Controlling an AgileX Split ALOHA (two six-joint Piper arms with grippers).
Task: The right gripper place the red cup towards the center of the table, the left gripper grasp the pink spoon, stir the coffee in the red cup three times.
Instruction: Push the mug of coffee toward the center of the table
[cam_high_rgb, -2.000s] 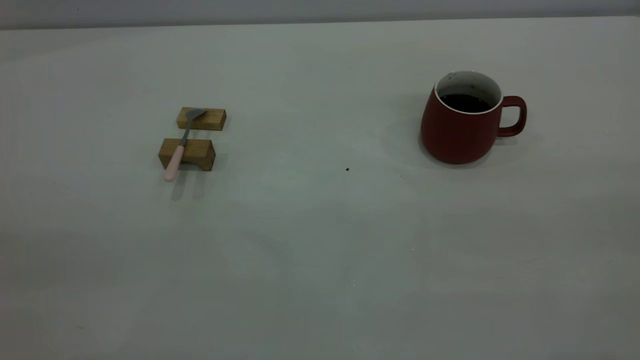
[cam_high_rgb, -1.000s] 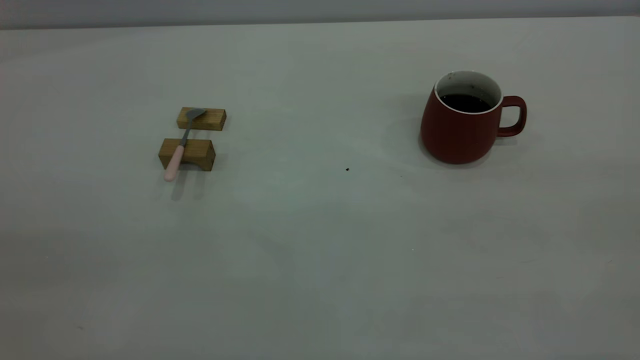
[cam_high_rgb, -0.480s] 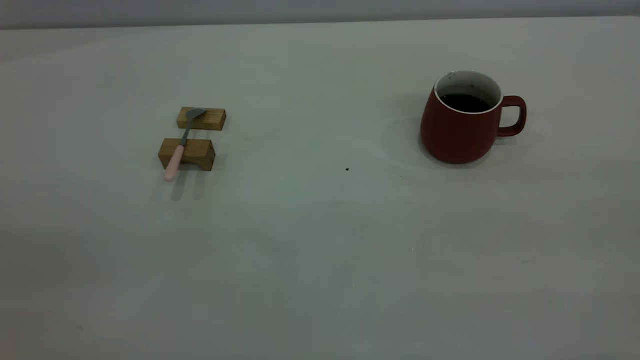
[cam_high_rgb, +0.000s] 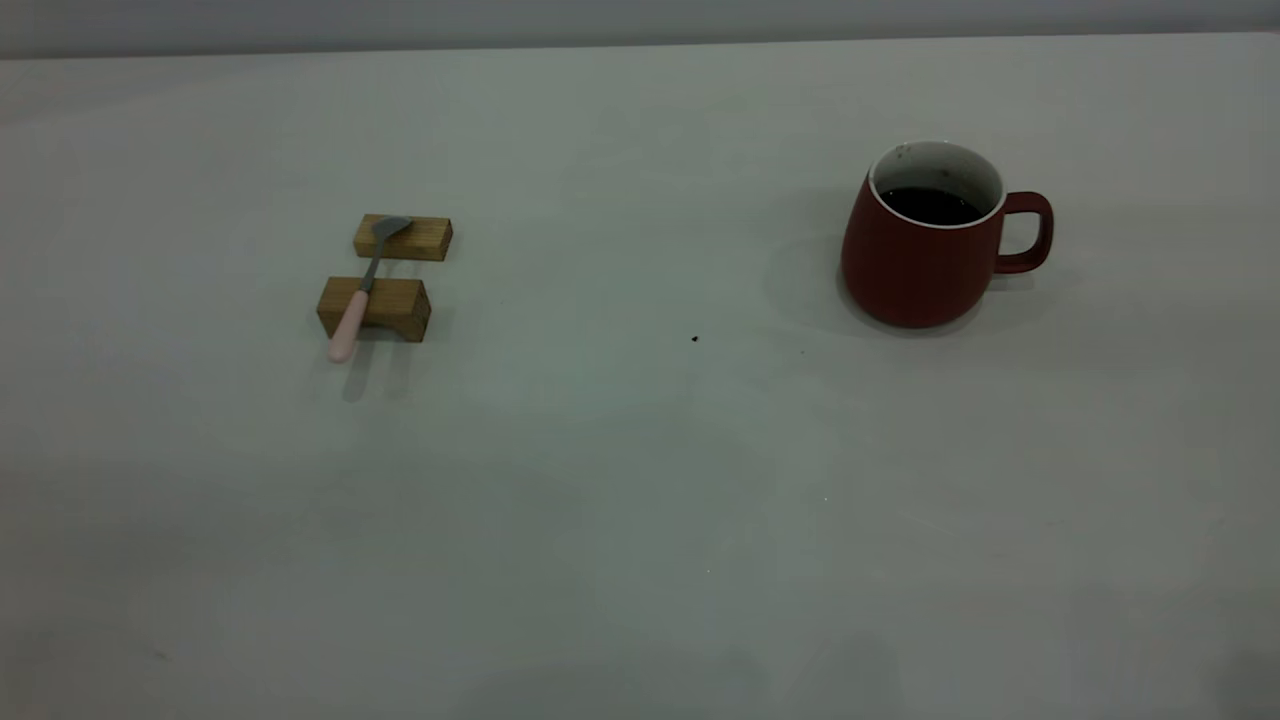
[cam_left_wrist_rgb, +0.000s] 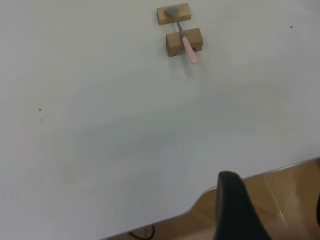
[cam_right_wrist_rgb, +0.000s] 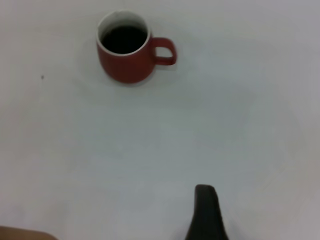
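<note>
- Our pale bench (cam_high_rgb: 640, 500) carries everything.
- The spoon (cam_high_rgb: 360, 295) bridges two wooden blocks (cam_high_rgb: 385, 307), left of the cup (cam_high_rgb: 925, 255), likely for easy grasping.
- The cup holds coffee (cam_high_rgb: 930, 206).
- Both our grippers are open.

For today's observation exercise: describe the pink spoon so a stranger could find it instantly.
On the table, look left, far from the red cup. Two wooden blocks sit there; the pink spoon bridges them, the only slim thing with a pale pink handle and grey bowl.
</note>
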